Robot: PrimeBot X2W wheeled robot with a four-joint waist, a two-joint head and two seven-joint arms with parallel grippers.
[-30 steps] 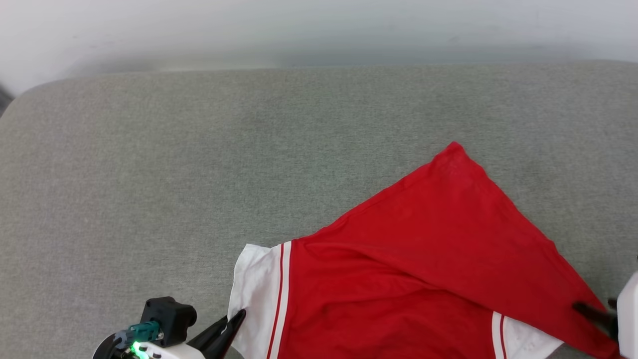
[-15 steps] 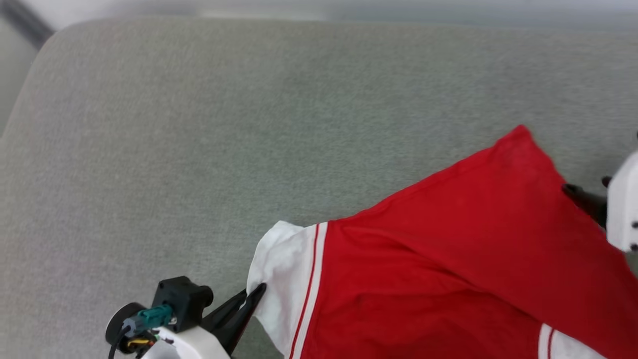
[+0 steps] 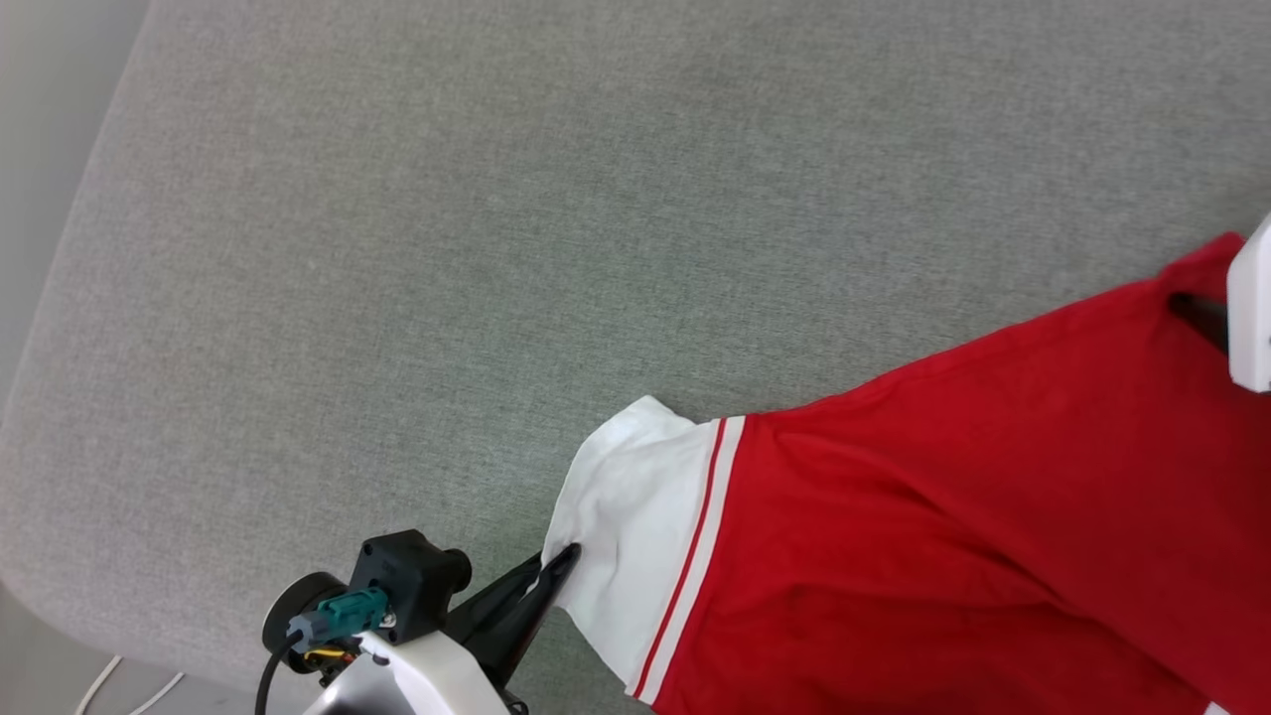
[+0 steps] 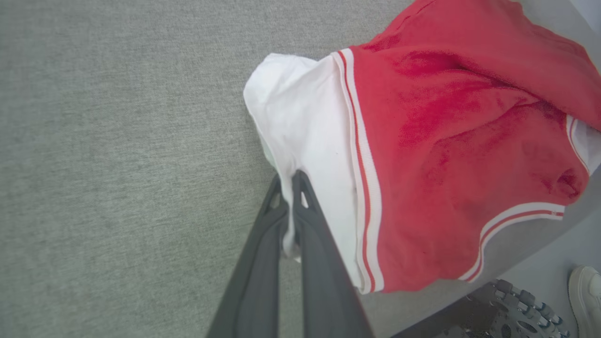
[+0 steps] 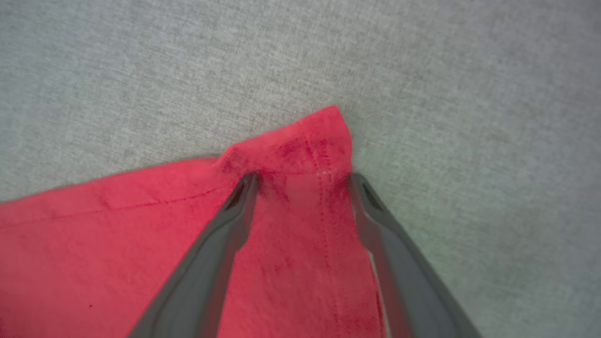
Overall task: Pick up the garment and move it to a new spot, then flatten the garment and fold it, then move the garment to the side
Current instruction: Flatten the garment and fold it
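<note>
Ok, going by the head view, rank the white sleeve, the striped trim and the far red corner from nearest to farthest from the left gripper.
1. The white sleeve: pinched in the left gripper, lower middle.
2. The striped trim: just right of that sleeve.
3. The red corner: far upper right.

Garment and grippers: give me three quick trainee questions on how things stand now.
1. True or false: the left gripper is shut on the garment's white sleeve.
2. The right gripper is: A) open, fingers astride a red corner; B) shut on striped trim; C) holding a sleeve.
3. Fill in: the garment lies on a ___ fabric surface.
Key: 1 true; 2 A; 3 grey.
</note>
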